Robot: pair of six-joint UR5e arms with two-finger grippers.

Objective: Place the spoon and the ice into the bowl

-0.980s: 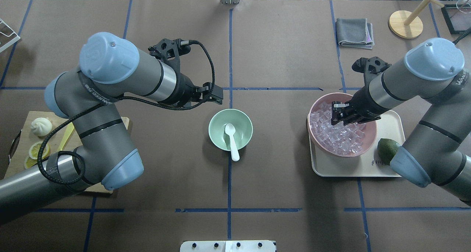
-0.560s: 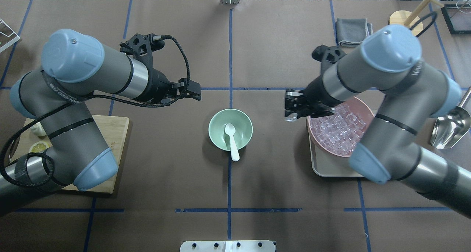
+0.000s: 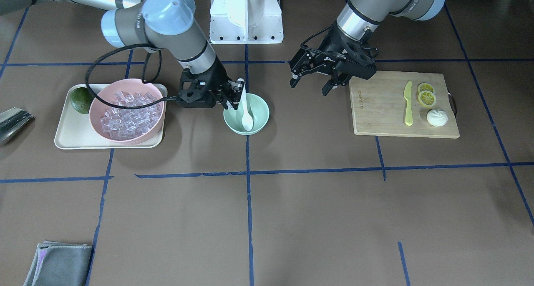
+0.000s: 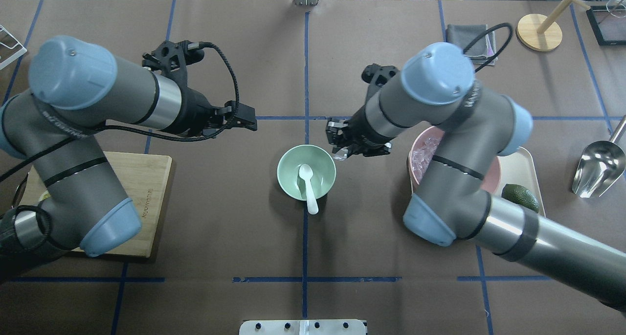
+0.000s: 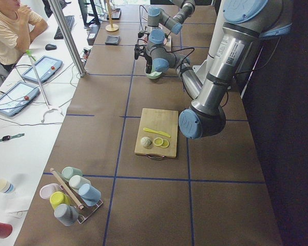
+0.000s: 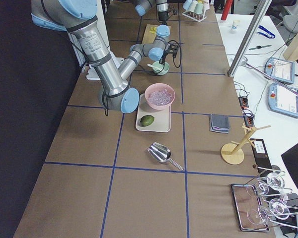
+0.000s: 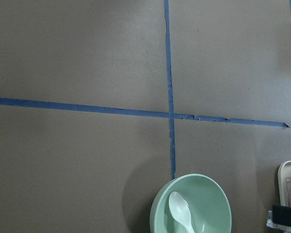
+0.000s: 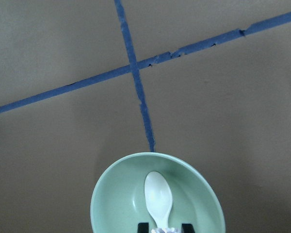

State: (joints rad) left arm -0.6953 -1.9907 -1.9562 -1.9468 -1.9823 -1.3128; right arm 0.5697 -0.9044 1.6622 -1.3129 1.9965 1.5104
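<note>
While the right fingers (image 8: 143, 227) pinch an ice cube (image 4: 339, 155) beside the bowl (image 4: 288, 160), the spoon (image 4: 308, 188) lies in it. And the left fingers (image 3: 326, 88) just hang spread.

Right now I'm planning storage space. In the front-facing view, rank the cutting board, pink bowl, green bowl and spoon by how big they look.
Largest to smallest:
1. cutting board
2. pink bowl
3. green bowl
4. spoon
None look alike in size.

A robotics lab: grey, blue-capped robot arms (image 4: 73, 144) stand at a long table (image 3: 313, 219) papered in brown and gridded with blue tape lines (image 3: 250, 215), and beside the table a person in a beige T-shirt (image 5: 7, 28) is at a white desk (image 5: 10, 148) holding tablet screens (image 5: 41, 69).
</note>
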